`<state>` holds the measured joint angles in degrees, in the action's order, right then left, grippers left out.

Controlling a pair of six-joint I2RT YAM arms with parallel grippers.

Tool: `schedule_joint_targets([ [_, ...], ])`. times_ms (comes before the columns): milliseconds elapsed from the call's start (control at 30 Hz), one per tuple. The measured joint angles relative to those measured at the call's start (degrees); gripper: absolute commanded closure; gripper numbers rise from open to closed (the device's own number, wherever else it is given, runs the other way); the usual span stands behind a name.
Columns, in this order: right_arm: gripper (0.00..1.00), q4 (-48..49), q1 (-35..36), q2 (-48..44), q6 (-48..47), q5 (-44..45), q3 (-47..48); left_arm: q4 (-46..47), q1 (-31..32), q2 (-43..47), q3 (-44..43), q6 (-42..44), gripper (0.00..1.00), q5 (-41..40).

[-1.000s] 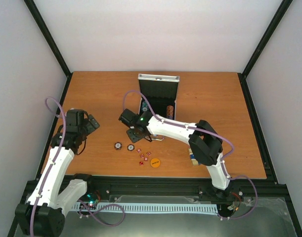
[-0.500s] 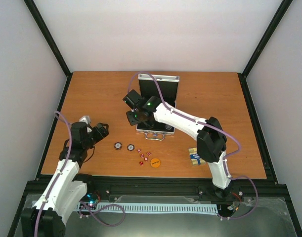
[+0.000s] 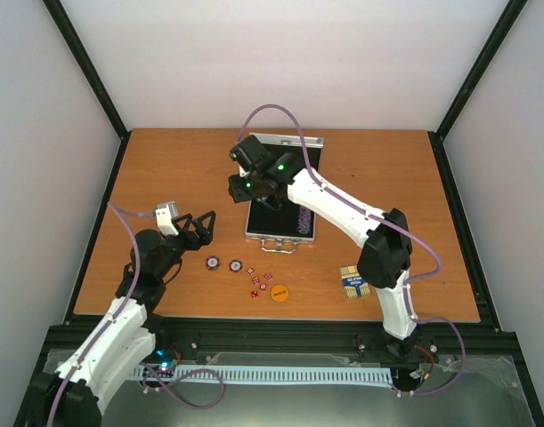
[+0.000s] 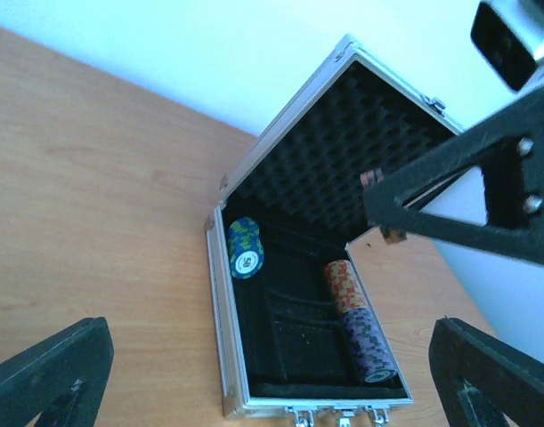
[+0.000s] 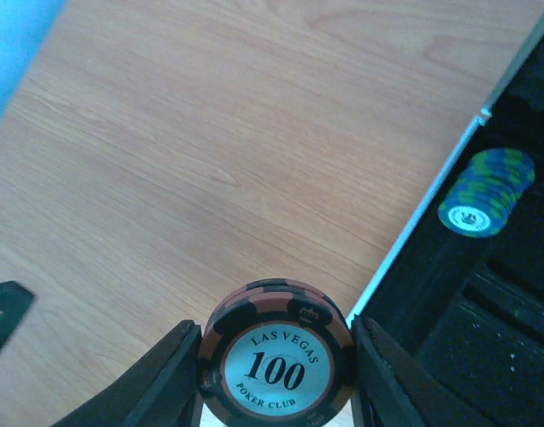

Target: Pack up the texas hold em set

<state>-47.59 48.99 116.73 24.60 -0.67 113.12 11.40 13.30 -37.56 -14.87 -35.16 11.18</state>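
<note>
The silver case (image 3: 281, 233) lies open at the table's centre, its lid (image 3: 287, 145) upright. In the left wrist view its black lining (image 4: 298, 311) holds a blue-green chip stack (image 4: 245, 249), an orange stack (image 4: 343, 283) and a purple stack (image 4: 369, 342). My right gripper (image 3: 239, 184) hangs over the case's left edge, shut on a short stack of black-and-red "100" chips (image 5: 276, 365). My left gripper (image 3: 197, 228) is open and empty, left of the case. Two loose chips (image 3: 224, 263), the red dice (image 3: 259, 283), the orange disc (image 3: 279, 292) and the card deck (image 3: 352, 282) lie on the table.
Black frame rails (image 3: 93, 80) and white walls enclose the wooden table (image 3: 165, 169). The right arm (image 3: 343, 209) stretches across the case's right half. In the right wrist view the case's metal rim (image 5: 414, 233) runs to the right of the held chips.
My right gripper has carried the chips from the case's front-left corner back along its left side. My left arm has swung in from the table's left towards the loose chips.
</note>
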Motion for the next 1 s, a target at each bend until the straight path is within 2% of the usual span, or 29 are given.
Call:
schedule_joint_targets([
  [300, 0.86, -0.24, -0.24, 0.68, 0.33, -3.93, 4.48, 11.65, 4.17, -7.52, 0.35, 5.66, 0.0, -1.53],
  [600, 0.86, -0.28, -0.24, 1.88, 0.74, -7.19, 4.57, 22.6, 12.26, -15.3, 0.28, 12.57, 0.0, -8.35],
  [800, 0.86, -0.24, -0.28, 1.88, 0.74, -8.2, 4.92, 28.96, 14.93, -22.84, -0.44, 14.64, 0.0, -12.61],
  [1000, 0.86, -0.26, -0.28, 1.88, 0.72, -8.66, 4.98, 33.86, 15.21, -26.73, -1.88, 14.95, 0.0, -15.08],
])
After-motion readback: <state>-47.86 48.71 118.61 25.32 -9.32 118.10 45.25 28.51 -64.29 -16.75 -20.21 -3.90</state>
